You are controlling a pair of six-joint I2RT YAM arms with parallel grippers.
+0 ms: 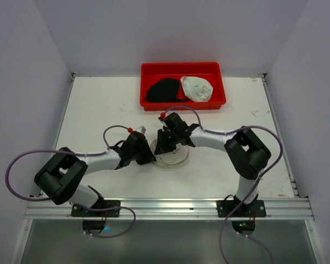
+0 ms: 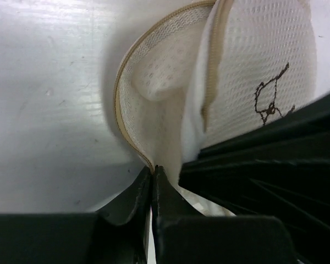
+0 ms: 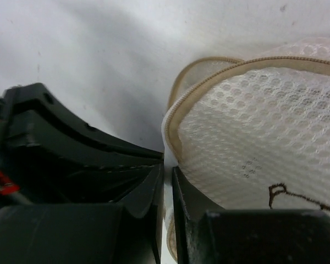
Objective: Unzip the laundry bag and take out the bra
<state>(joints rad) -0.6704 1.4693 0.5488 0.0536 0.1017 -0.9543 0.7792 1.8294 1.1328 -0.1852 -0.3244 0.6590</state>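
Left gripper [image 2: 152, 172]: your left fingers are pressed together on the near rim of the laundry bag [image 2: 253, 66], with the mesh edge pinched between them.
Right gripper [image 3: 168, 176]: this one is also clamped on the bag's rim. A thin strip of mesh shows in the narrow slit between the fingers.
Laundry bag position: it lies on the table [image 1: 99, 110] near the middle, between your two grippers.
Laundry bag condition: the beige zipper trim [image 2: 117, 104] is parted on the side the left wrist camera sees. The top panel with the small icon [image 2: 272, 96] stands up off the lower shell, and the inner mesh is exposed.
Bra [image 1: 164, 89]: a black heap in the left half of the red tray [image 1: 209, 104] at the far side of the table, well apart from the bag.
White cloth [image 1: 197, 88]: in the same tray, touching the bra's right side.
Arms: both reach inward, with the wrists close together over the bag.
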